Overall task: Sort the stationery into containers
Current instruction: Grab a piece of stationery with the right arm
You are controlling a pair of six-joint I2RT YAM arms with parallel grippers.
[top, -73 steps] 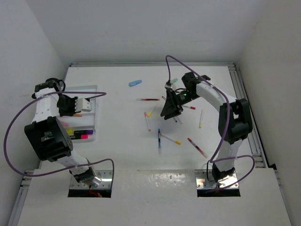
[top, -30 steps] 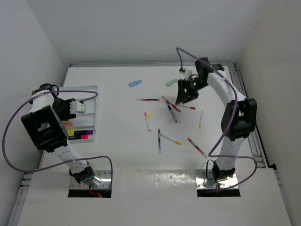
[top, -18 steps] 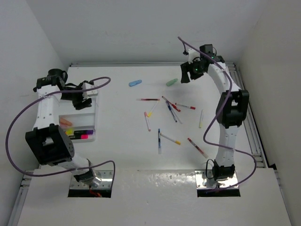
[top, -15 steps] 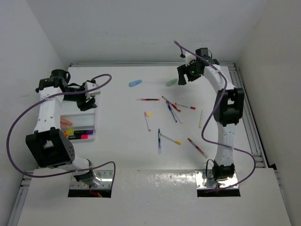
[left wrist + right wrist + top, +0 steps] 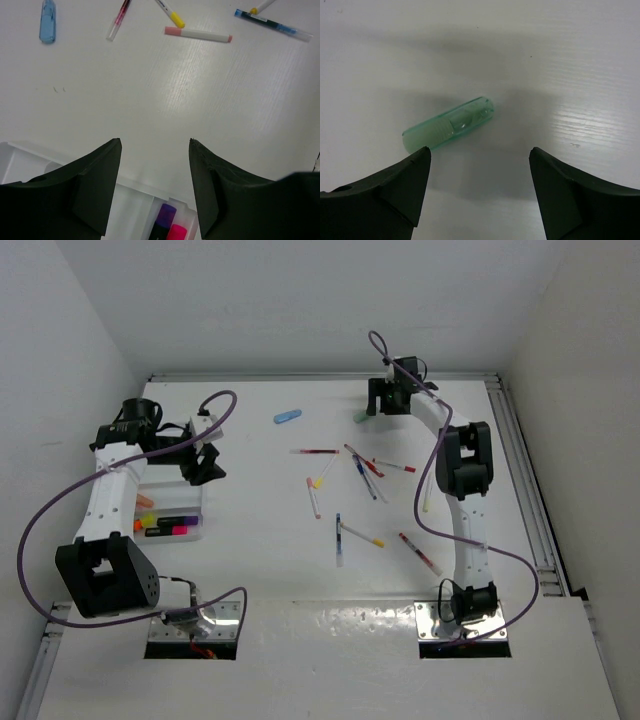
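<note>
White counter (image 5: 260,570) scattered with pens (image 5: 361,535). I see right tool (image 5: 476,156) spread wide over green highlighter (image 5: 449,125), not touching. Left tool (image 5: 155,146) parted, empty, above tray (image 5: 20,162) edge.

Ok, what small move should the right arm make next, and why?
Probably lower the right gripper straight onto the green highlighter. Its jaws stand wide open, and the highlighter lies untouched on the table, just ahead of the gap between them.

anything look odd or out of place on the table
The green piece and the blue piece at the far side lie apart from the pens.
</note>
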